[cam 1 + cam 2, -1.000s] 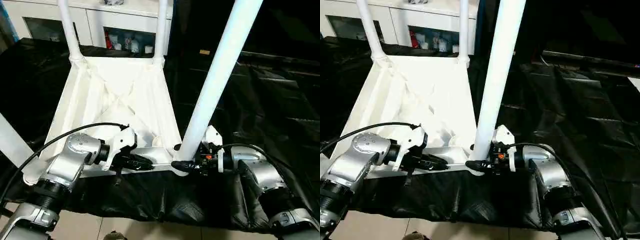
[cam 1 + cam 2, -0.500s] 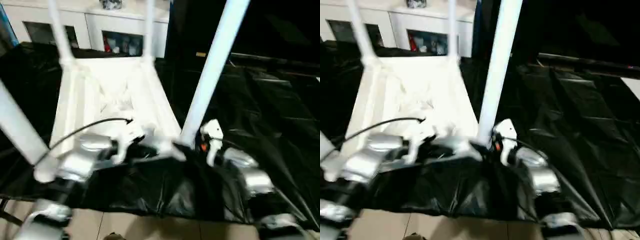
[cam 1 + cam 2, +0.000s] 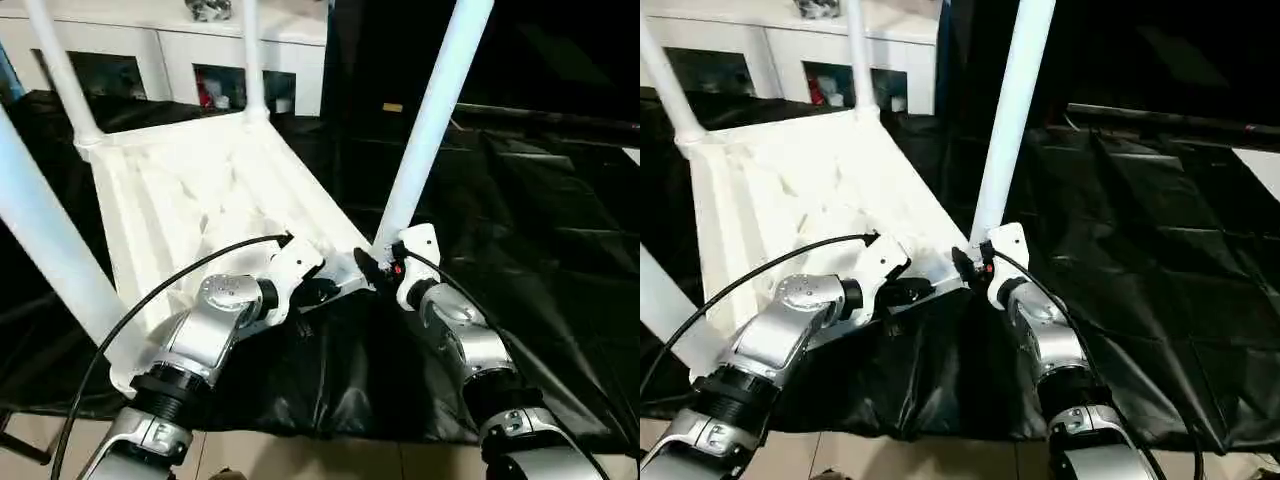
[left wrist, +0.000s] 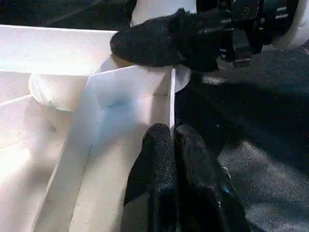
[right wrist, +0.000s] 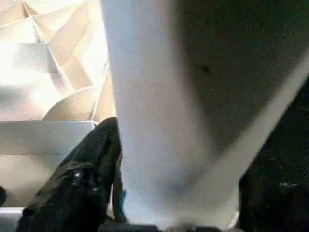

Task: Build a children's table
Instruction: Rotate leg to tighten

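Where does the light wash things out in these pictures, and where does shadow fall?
Left eye view: glare bleaches the tabletop across its ribbed underside, while the black sheet stays dark with a faint sheen on its creases. Right wrist view: the leg is lit on one side, shaded on the other.

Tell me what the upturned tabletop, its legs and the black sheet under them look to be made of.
Tabletop: likely moulded white plastic, smooth, with thin crossing ribs on its underside. Legs: smooth white tubes, probably plastic; the look leaves painted metal open. Black sheet: thin glossy film, creased and shiny, probably plastic.
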